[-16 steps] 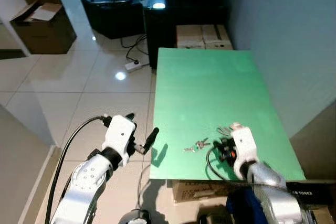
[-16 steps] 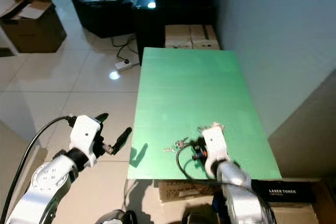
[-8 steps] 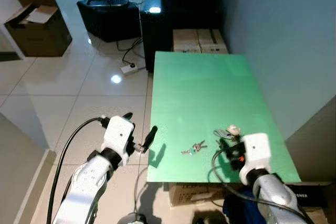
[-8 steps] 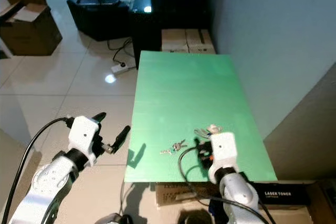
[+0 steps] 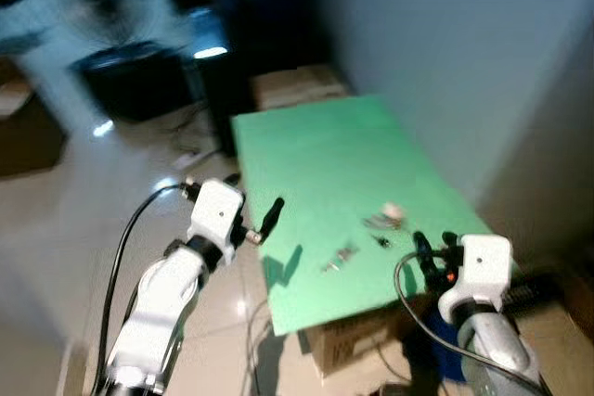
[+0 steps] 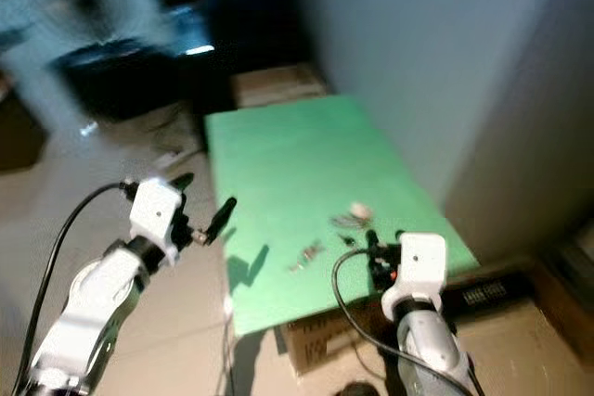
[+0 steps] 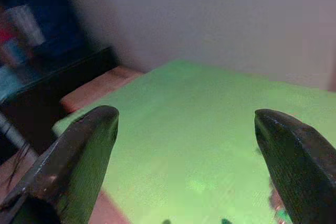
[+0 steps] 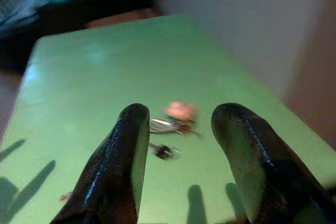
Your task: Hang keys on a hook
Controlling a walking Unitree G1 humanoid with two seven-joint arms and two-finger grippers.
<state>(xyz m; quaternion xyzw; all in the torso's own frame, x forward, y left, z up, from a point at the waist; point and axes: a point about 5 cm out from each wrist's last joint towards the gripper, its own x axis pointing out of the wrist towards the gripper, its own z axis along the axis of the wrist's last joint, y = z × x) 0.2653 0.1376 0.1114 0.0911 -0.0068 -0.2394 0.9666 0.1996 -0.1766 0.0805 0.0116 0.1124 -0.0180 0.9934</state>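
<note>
The head views are blurred, yet the main things can be made out. A green tabletop stands against a pale wall, and it serves as the landmark here. On its near half lie two small bunches of keys and a single black key. One bunch, the keys with a pale tag, lies toward the wall side of the tabletop; in the right wrist view the same keys show as a pinkish tag and dark metal just beyond the fingers. The other, a smaller key bunch, lies closer to the tabletop's near edge and toward its floor side.

The right gripper hangs over the tabletop's near corner on the wall side, close behind the tagged keys but not touching them. Its fingers are spread apart with nothing between them, and their shadows fall on the green surface.

The left gripper is held at the tabletop's floor-side edge, about level with the keys, pointing across the green surface. Its fingers are spread wide and hold nothing.

Beyond the far end of the tabletop sits a cardboard box, with dark furniture beside it on the tiled floor.
</note>
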